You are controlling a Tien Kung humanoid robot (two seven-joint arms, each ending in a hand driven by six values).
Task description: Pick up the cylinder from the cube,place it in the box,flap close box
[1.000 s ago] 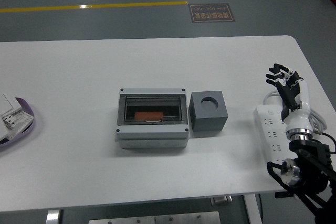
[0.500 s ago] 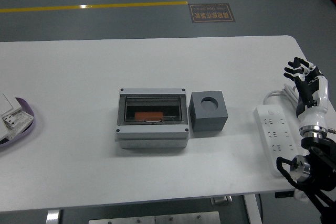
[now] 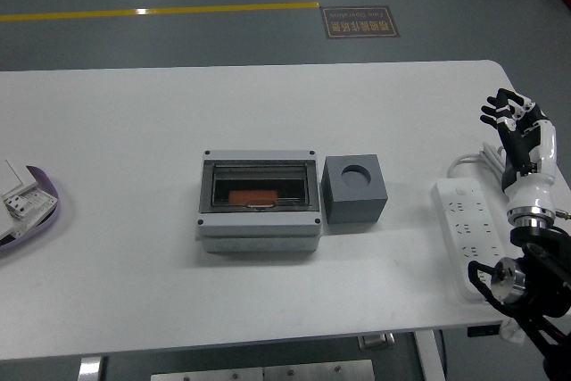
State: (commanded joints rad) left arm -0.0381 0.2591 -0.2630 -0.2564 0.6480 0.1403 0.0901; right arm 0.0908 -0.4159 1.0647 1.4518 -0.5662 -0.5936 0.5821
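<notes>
A grey box (image 3: 259, 201) with a closed clear lid sits at the table's middle. An orange object (image 3: 253, 196) shows through the lid inside it. A dark grey cube (image 3: 355, 189) with an empty round hole on top stands touching the box's right side. My right hand (image 3: 513, 122) is at the table's right edge, well to the right of the cube, fingers spread and empty. My left arm is out of view.
A white power strip (image 3: 468, 233) with its cable lies on the table under my right forearm. A purple-rimmed tray (image 3: 43, 211) with white parts sits at the left edge. The table's near edge runs along the bottom.
My right hand has moved right and slightly away from the cube, toward the table's right edge, then shifted a little back. The box and cube have not moved.
</notes>
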